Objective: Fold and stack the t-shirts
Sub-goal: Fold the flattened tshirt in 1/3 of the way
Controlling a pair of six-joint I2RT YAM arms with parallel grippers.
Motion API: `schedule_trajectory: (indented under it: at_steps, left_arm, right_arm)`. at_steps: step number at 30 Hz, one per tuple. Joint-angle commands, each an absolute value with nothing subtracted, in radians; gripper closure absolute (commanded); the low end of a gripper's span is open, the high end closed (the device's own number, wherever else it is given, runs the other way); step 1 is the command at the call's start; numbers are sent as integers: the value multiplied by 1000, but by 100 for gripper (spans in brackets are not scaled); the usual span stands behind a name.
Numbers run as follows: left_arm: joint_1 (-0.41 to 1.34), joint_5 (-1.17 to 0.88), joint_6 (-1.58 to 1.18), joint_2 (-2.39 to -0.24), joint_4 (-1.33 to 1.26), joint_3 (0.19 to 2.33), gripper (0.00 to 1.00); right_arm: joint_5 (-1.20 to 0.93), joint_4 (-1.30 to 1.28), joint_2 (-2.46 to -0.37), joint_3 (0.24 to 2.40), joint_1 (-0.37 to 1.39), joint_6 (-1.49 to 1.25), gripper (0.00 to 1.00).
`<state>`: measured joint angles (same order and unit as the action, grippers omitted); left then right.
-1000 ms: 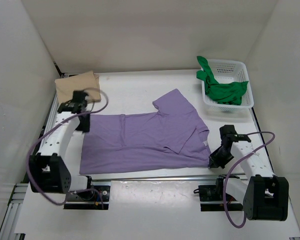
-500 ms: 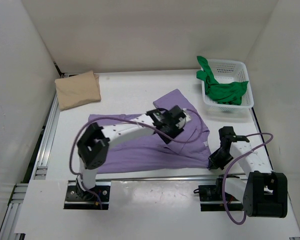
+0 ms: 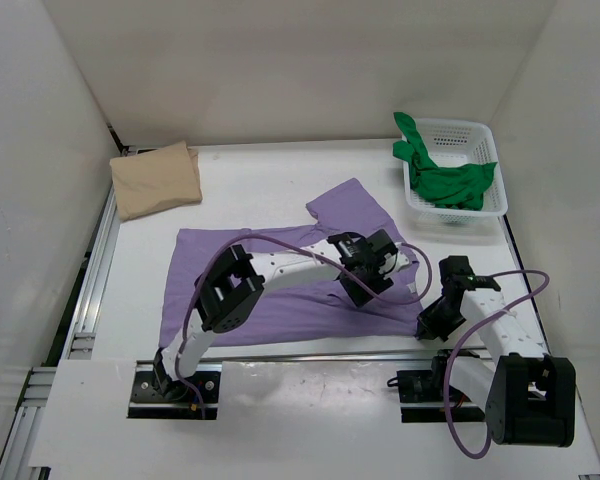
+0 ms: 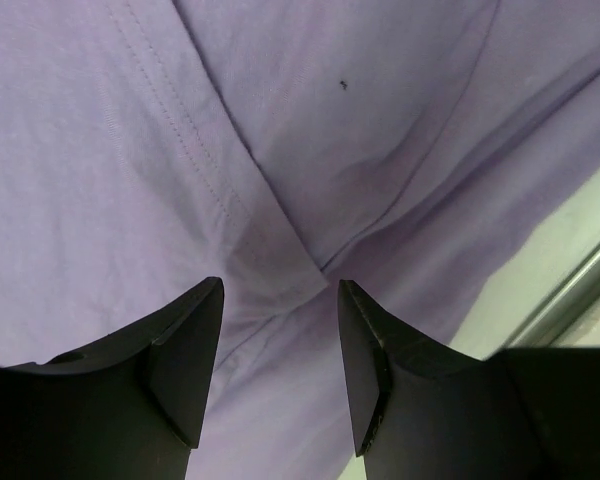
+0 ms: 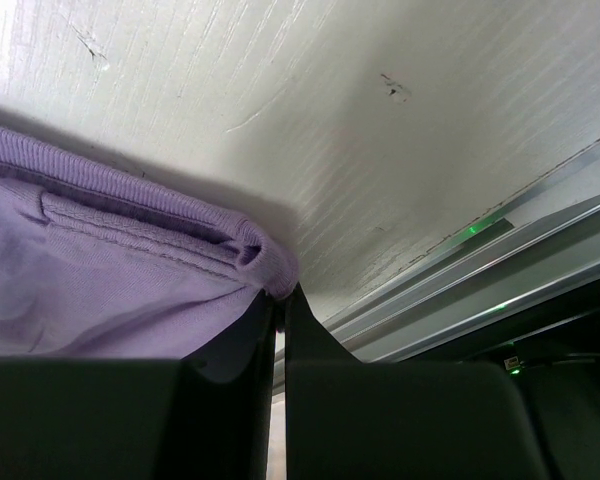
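A purple t-shirt lies spread on the white table, one sleeve pointing to the back. My left gripper reaches across it and hovers open over its right part. In the left wrist view the gripper stands just above a folded seam of the purple fabric, holding nothing. My right gripper is at the shirt's near right corner. In the right wrist view the gripper is shut on the ribbed purple edge. A folded tan t-shirt lies at the back left.
A white basket at the back right holds a crumpled green t-shirt. A metal rail runs along the table's near edge, just beside my right gripper. White walls close in the sides and back.
My left arm has swung from the far left, near the tan shirt, across the purple shirt to its right part. My right gripper has stayed at the near right corner.
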<state>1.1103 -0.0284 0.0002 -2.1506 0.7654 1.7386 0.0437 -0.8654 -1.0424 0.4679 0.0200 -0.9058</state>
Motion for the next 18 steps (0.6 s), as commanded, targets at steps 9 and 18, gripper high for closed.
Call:
schedule_trajectory:
  at_steps: [9, 18]
  left_arm:
    - [1115, -22, 0, -2203, 753, 1784, 47]
    - [1115, 35, 0, -2175, 753, 1793, 80]
  right_arm:
    - [75, -845, -1051, 416, 20, -922, 100]
    - [84, -845, -1042, 416, 20, -922, 100]
